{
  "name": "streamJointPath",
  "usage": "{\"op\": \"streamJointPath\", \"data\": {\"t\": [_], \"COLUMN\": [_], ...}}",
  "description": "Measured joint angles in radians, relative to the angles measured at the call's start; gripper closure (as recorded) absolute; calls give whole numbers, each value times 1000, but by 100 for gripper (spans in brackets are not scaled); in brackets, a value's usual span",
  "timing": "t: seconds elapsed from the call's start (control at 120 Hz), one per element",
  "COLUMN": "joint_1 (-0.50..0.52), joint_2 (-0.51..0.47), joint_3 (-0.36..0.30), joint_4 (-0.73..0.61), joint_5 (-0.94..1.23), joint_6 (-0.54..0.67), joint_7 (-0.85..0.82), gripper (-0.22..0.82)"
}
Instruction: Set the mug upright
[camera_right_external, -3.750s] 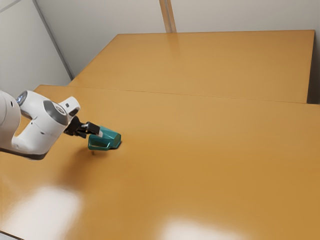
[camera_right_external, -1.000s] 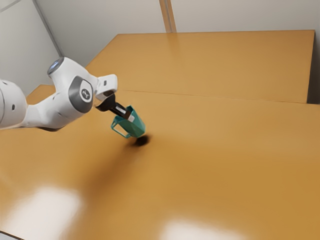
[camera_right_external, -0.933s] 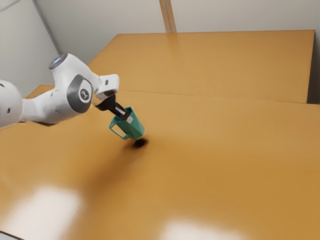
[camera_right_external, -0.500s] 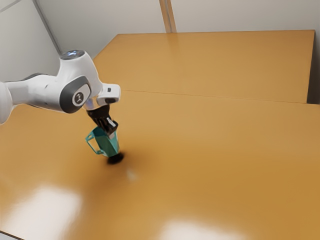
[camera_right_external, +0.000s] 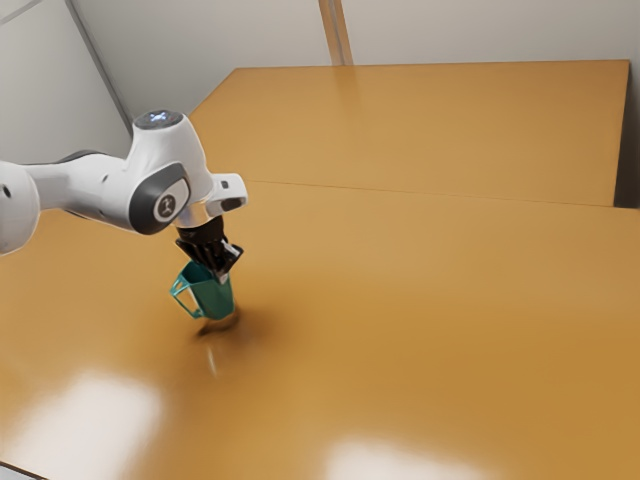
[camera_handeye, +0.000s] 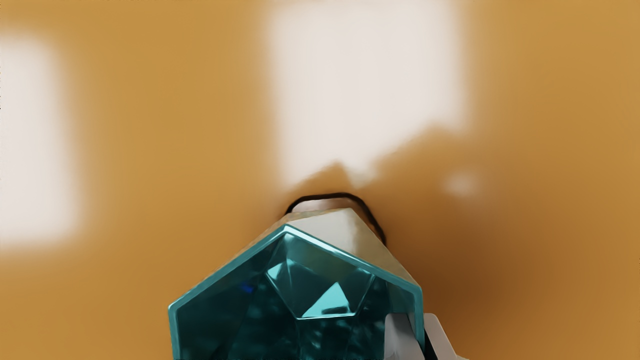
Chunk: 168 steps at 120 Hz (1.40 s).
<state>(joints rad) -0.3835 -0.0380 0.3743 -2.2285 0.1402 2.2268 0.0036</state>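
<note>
The claw (camera_right_external: 221, 274) is clenched on the wall of the mug (camera_right_external: 212, 299) — one finger (camera_handeye: 400, 337) inside, the other outside. The mug is below the claw, mouth up and leaning slightly, its base near the table (camera_right_external: 420, 310) — touching or not, I cannot tell.

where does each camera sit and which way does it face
Exterior view: at the arm's side, looking down across the table; the arm enters from the exterior view's left, gripper at its end.
Wrist view: on the arm's hand, looking past its fingers into the mug and down to the table.
Shared: mug, fingers, table.
</note>
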Motion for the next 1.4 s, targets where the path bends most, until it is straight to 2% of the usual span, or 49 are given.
{"op": "streamJointPath", "data": {"t": [0.767, 0.833, 0.967, 1.058, 1.2, 1.358, 1.4], "joint_1": [4, 5, 4, 1, -4, 6, 38], "joint_2": [48, 50, 42, 26, -3, 0, 4], "joint_3": [-1, -2, -3, -3, -3, -5, -33], "joint_4": [-2, -2, -1, 2, 29, 161, 195], "joint_5": [-18, -23, -28, -31, -43, -79, -84], "joint_6": [35, 34, 31, 29, 12, -71, -94], "joint_7": [-167, -173, -183, -188, -195, -187, -176], "gripper": [78, 67, 39, 26, 14, 7, 6]}}
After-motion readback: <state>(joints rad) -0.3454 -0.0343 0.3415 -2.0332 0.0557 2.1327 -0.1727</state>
